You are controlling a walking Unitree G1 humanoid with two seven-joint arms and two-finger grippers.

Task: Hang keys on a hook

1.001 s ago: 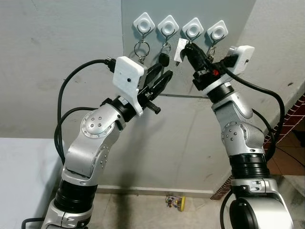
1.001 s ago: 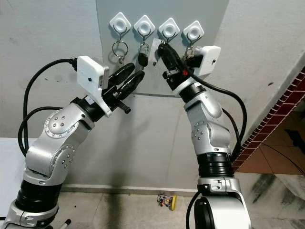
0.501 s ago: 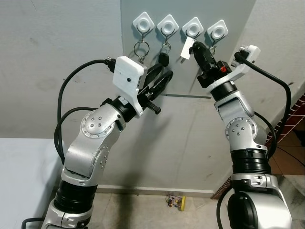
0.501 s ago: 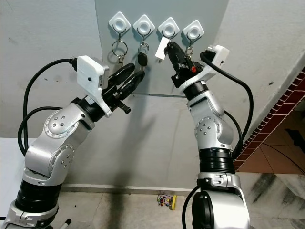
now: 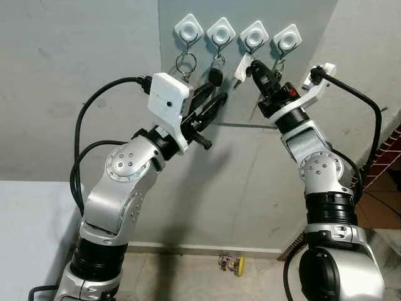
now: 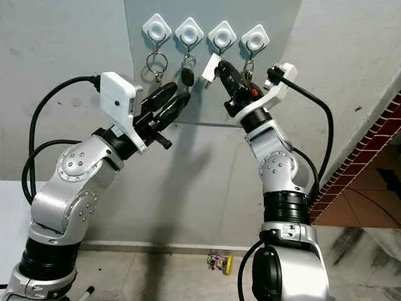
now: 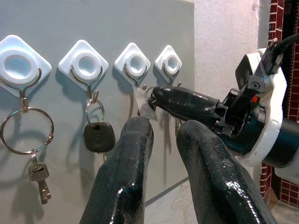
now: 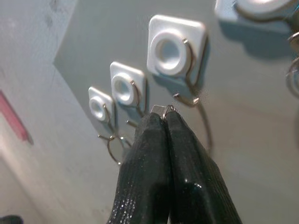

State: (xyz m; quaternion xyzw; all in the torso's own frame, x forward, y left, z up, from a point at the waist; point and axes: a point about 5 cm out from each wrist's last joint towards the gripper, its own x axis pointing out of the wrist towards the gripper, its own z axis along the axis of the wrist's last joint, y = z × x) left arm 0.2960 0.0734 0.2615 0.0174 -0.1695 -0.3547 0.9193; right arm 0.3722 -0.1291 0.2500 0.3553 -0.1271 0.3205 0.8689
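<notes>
Four white diamond hooks sit in a row on a grey wall panel (image 5: 188, 12). The first hook (image 5: 188, 29) carries a key ring with a key (image 5: 186, 63), the second hook (image 5: 221, 31) a black car key (image 5: 215, 77), and the fourth hook (image 5: 286, 41) a bunch of keys (image 5: 277, 64). My right gripper (image 5: 252, 63) is shut on a key ring with a white tag (image 5: 240, 68), just below the third hook (image 5: 254, 36). In the right wrist view the ring (image 8: 164, 109) sits a little under that hook's wire tip (image 8: 187, 100). My left gripper (image 5: 212, 103) hangs open below the black key, holding nothing.
A small yellow object (image 5: 232, 265) lies on the floor by the wall's foot. A white surface (image 5: 31, 219) lies at the lower left. A red brick wall (image 5: 388, 157) stands at the right edge.
My right wrist has rolled, swinging its camera out to the right. The tagged key ring rose toward the third hook, then dropped slightly left. The left arm has stayed still.
</notes>
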